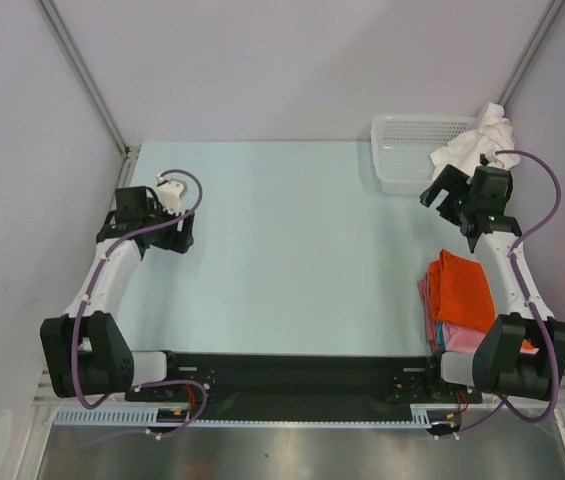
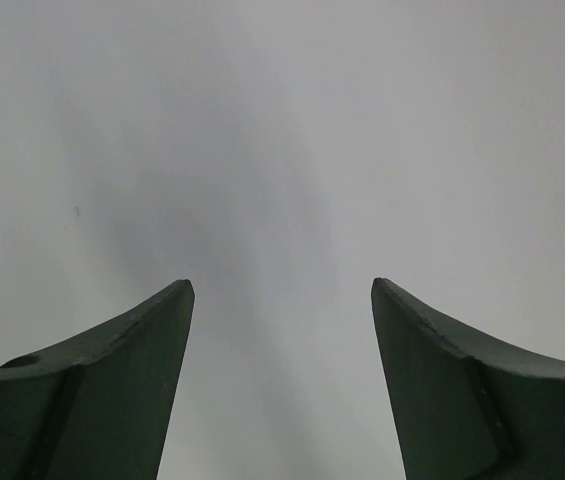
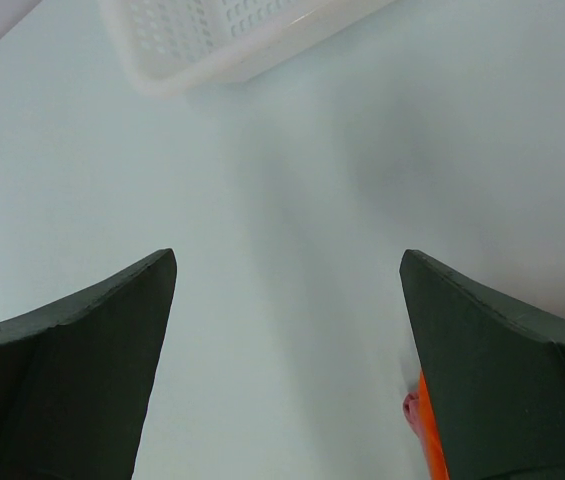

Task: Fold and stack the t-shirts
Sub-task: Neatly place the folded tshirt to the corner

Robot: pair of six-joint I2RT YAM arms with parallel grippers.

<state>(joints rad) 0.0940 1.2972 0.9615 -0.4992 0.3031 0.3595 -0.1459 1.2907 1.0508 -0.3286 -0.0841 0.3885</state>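
Now between shirts, left fingers (image 2: 92, 390) and right fingers (image 3: 502, 370) apart, empty; bright orange cloth t-shirt (image 1: 464, 290) stacked behind right pair; next likely: grasp crumpled white cloth t-shirt (image 1: 472, 140) beyond them.

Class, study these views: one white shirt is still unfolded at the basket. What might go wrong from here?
1. The white t-shirt hangs crumpled over the basket rim; pulling it with the open right gripper may drag or tip the basket.
2. The folded stack, orange t-shirt on top, lies close beside the right arm; a sweeping elbow might knock it askew.
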